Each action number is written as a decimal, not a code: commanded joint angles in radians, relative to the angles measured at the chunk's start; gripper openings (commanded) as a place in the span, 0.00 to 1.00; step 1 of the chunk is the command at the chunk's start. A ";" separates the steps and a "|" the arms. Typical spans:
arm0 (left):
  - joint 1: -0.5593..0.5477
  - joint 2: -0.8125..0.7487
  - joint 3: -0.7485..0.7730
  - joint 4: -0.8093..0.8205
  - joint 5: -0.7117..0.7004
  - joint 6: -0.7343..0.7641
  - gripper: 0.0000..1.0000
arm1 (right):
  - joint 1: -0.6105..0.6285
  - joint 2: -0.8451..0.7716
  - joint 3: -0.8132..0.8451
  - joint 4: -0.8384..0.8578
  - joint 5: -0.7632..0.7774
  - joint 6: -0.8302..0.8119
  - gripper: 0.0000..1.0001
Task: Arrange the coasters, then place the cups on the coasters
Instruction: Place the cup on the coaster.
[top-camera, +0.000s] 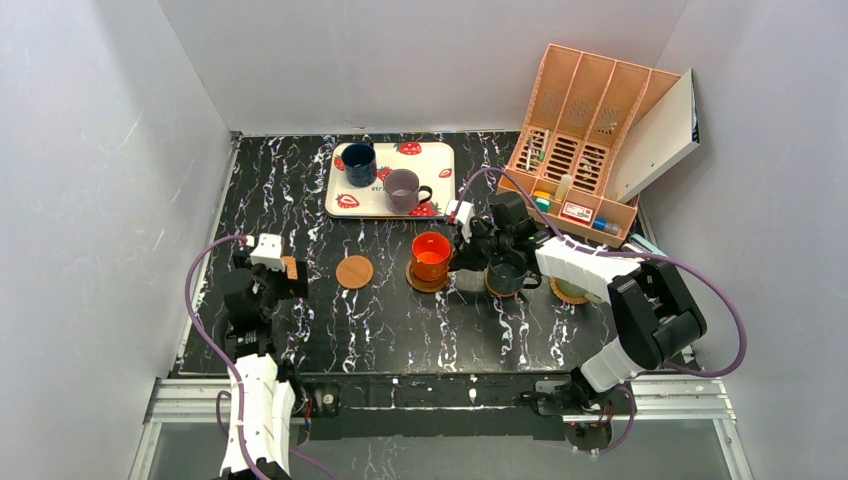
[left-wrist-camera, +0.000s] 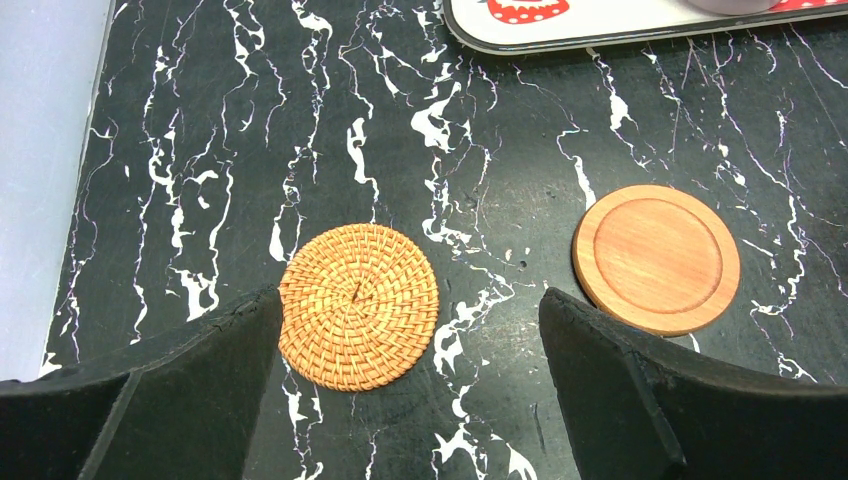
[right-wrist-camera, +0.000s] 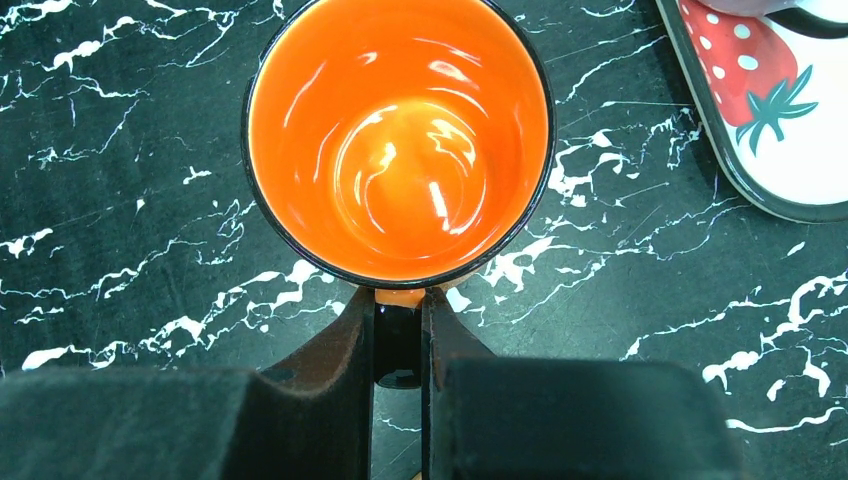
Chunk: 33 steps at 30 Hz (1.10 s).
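Clearly, my right gripper (right-wrist-camera: 398, 330) was pinched shut on the handle of the orange-red cup (right-wrist-camera: 398, 140), which stood upright over a brown coaster (top-camera: 428, 283) mid-table, mouth up, handle pointing straight back at the fingers (right-wrist-camera: 330, 380). My left gripper (left-wrist-camera: 410, 300) hung wide open and empty, a wicker coaster (left-wrist-camera: 358, 306) lying flat between its fingers.

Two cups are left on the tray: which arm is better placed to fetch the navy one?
Left. The left end effector is open and empty above the bare wicker coaster, beside the bare wooden coaster, with the strawberry tray just ahead. The right end effector is shut on the orange cup's handle.
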<state>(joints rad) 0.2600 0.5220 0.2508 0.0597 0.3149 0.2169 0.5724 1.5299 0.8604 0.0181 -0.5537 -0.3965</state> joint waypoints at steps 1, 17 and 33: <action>0.004 0.002 -0.013 0.015 0.012 0.010 0.98 | 0.009 -0.019 0.002 0.098 -0.044 -0.013 0.01; 0.004 0.000 -0.015 0.014 0.011 0.012 0.98 | 0.027 0.015 0.006 0.103 -0.028 -0.013 0.01; 0.004 -0.007 -0.016 0.012 0.012 0.013 0.98 | 0.026 0.033 0.015 0.087 -0.011 -0.029 0.01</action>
<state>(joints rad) 0.2600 0.5232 0.2504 0.0601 0.3153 0.2211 0.5961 1.5608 0.8543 0.0292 -0.5446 -0.4084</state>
